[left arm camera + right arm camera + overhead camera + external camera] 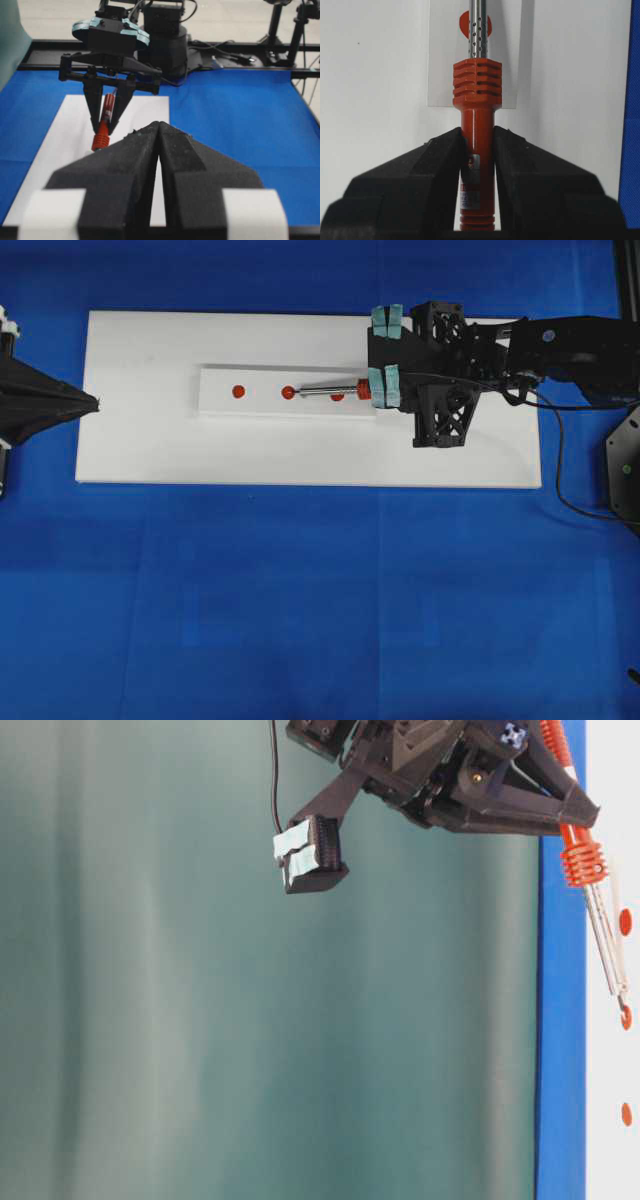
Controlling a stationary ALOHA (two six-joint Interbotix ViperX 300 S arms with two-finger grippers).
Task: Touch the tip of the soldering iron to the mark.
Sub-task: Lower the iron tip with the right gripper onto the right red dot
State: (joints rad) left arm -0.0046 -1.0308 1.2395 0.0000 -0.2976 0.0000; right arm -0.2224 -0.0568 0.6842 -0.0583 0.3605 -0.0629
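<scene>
My right gripper (373, 390) is shut on the red-orange handle of the soldering iron (362, 390), and the handle is clamped between the black fingers in the right wrist view (477, 132). The silver shaft runs left over a small white strip (220, 405) that carries three red marks. The dark tip ends at the right edge of the middle mark (288, 392). In the table-level view the tip overlaps that mark (626, 1017). The shaft crosses above the nearest mark (462, 22). My left gripper (95, 403) is shut and empty at the board's left edge, as the left wrist view (159, 124) confirms.
The strip lies on a large white board (150, 450) over a blue cloth (300, 590). The iron's black cord (560, 455) trails off past the right arm. A third mark (238, 391) sits further left on the strip.
</scene>
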